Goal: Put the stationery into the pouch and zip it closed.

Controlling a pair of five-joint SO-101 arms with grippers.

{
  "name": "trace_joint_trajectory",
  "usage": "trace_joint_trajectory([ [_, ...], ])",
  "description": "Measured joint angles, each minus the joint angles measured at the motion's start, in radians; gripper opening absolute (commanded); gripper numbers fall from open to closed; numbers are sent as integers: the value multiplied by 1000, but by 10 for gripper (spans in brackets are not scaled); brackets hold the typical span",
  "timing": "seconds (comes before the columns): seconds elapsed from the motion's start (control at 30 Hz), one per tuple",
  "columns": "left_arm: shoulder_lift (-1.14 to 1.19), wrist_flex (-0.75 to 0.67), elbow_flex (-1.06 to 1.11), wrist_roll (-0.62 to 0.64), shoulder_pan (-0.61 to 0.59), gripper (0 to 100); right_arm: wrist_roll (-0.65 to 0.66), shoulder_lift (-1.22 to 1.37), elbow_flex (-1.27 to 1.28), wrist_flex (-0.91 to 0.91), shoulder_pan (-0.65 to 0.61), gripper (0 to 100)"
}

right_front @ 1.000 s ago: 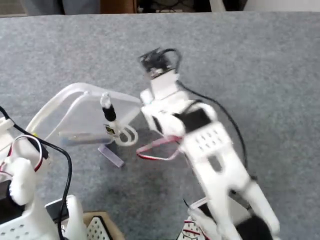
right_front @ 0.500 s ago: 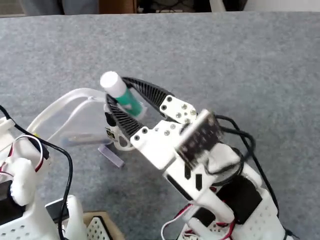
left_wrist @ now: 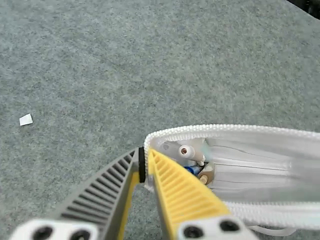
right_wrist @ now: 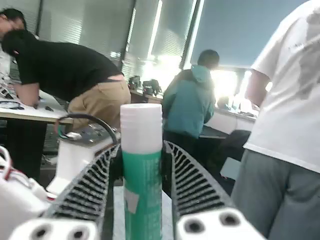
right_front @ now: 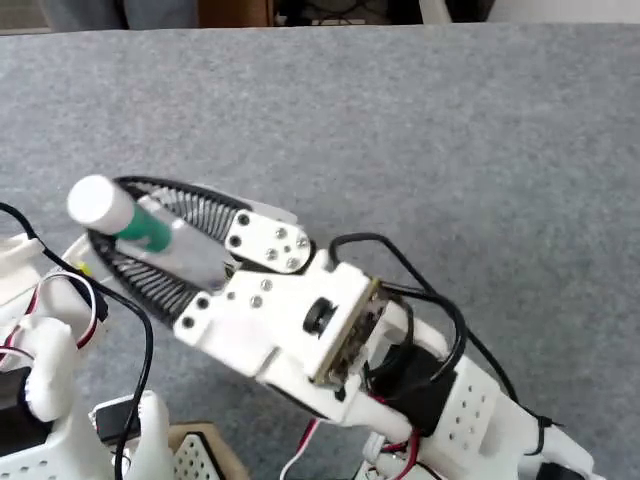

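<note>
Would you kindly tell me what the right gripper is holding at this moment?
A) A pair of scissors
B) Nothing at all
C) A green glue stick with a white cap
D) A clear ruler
C: the right wrist view shows the right gripper clamped on either side of an upright glue stick with a green body and a white cap.

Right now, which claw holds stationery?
The right claw, clamped on the green glue stick; the left claw pinches the pouch end instead.
</note>
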Motion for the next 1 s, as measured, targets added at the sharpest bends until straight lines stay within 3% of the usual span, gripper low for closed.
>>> trace_joint_trajectory([
  [0.33,-21,-3,-3,-3,55,27,-2,2,0,-37,-8,12],
  [0.77,-180,8,2,-2,149,27,-316,2,91,-21,236,12],
  [1.0,-180,8,2,-2,152,27,-502,2,92,146,244,12],
])
